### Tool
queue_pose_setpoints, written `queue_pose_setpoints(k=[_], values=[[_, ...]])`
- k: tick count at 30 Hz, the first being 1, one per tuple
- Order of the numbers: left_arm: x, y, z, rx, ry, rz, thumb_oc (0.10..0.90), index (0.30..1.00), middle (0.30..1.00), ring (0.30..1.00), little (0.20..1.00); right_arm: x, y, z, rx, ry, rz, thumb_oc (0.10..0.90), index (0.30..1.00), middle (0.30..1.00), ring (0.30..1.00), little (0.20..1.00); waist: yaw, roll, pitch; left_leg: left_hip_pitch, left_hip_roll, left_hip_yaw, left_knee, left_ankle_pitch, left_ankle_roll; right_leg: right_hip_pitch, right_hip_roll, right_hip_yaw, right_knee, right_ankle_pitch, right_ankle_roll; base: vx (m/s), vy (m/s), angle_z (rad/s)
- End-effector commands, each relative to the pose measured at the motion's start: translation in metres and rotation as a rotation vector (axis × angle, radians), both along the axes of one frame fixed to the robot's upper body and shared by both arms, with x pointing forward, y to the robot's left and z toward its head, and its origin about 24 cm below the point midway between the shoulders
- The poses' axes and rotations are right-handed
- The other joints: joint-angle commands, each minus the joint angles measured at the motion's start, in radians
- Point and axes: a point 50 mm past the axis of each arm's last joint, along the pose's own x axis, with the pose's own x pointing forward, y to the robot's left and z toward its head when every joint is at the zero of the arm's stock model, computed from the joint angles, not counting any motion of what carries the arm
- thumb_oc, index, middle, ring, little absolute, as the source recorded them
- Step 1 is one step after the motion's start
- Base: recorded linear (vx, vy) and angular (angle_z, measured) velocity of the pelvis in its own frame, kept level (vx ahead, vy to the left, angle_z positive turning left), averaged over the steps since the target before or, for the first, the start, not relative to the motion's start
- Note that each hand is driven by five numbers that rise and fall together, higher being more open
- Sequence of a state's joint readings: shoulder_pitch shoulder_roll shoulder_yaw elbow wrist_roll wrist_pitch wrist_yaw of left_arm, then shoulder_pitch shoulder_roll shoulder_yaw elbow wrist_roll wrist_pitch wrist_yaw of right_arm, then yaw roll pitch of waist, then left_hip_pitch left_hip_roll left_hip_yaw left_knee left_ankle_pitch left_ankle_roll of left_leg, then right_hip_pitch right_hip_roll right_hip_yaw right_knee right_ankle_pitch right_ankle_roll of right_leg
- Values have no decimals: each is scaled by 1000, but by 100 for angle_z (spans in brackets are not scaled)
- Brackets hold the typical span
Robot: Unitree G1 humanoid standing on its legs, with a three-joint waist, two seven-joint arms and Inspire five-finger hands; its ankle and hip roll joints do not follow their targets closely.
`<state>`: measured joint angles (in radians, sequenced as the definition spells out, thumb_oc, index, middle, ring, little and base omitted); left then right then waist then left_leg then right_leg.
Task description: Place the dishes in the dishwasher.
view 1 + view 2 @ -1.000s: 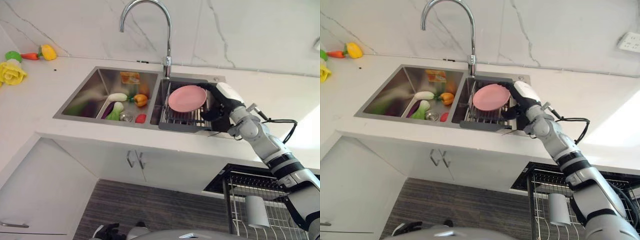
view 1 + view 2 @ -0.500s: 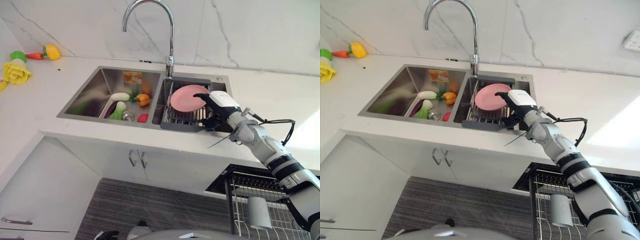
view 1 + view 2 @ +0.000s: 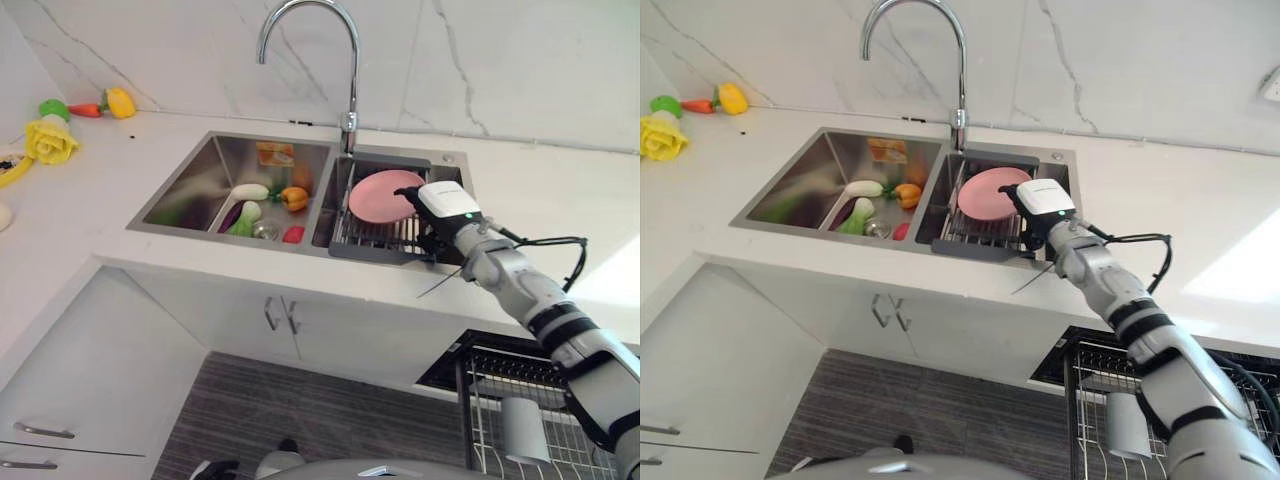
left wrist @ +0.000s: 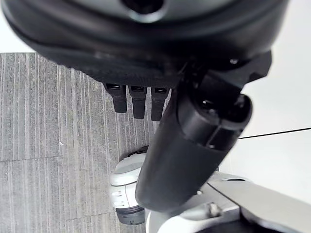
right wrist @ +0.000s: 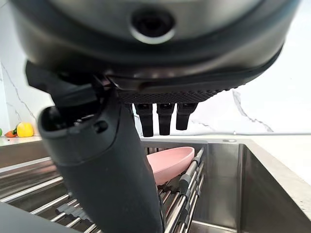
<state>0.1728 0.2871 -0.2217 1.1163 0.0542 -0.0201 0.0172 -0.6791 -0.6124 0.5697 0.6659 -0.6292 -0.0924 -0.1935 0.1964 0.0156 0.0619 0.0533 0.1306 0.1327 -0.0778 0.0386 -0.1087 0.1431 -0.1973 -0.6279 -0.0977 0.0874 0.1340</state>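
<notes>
Where white counter (image 3: 90, 200) meets sink (image 3: 200, 180) (marble wall), right hand (image 3: 440, 215) unclenched beside pink plate (image 3: 383, 195).

The right arm reached forward from the lower right, its right hand (image 3: 443, 213) palm down with fingers (image 5: 164, 117) straight and thumb apart, holding nothing. The left hand (image 4: 160, 92) hung low, fingers straight, empty.

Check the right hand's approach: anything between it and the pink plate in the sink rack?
Nothing visible blocks it. The right hand hovers open at the rack's right end, fingers straight, and the pink plate leans on the drying rack just beyond them. The faucet stands behind the plate, off the approach line.
</notes>
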Motion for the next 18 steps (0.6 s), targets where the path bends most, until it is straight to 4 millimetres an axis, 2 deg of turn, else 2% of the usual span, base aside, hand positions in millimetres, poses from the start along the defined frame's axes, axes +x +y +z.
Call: queue_pose_setpoints(k=[1,8,14,15,16,18], values=[[20,0,3,32,-46,-140,800,900,900,900,900,21,-2,46,-42,-193,-28,800,900,900,900,900,54,-1,-47,-49,10,10,60,-79,16,-24,-58,-7,18,-76,63,11,6,21],[16,5,4,52,-33,-151,800,900,900,900,900,24,-10,44,-20,-188,-86,800,900,900,900,900,73,-4,-47,-58,5,-2,64,-79,16,-24,-60,-17,18,-75,63,15,10,11],[14,6,4,67,-24,-176,800,900,900,900,900,28,-16,54,-9,-235,-133,800,900,900,900,900,91,-6,-39,-74,4,-20,63,-74,16,-29,-59,-31,19,-76,62,12,12,8],[14,6,4,69,-23,-177,800,900,900,900,900,29,-16,54,-6,-240,-136,588,582,582,582,582,92,-6,-39,-75,4,-22,63,-74,16,-30,-59,-30,19,-76,62,0,0,0],[14,6,4,68,-25,-179,800,900,900,900,900,29,-16,55,-4,-245,-143,400,300,300,300,300,94,-7,-38,-76,4,-22,64,-74,16,-30,-59,-31,19,-77,62,0,0,0],[14,6,4,70,-27,-182,800,900,900,900,900,29,-17,56,10,-260,-152,400,300,300,300,300,97,-8,-37,-79,4,-25,65,-74,17,-30,-59,-33,19,-77,61,0,0,0]])
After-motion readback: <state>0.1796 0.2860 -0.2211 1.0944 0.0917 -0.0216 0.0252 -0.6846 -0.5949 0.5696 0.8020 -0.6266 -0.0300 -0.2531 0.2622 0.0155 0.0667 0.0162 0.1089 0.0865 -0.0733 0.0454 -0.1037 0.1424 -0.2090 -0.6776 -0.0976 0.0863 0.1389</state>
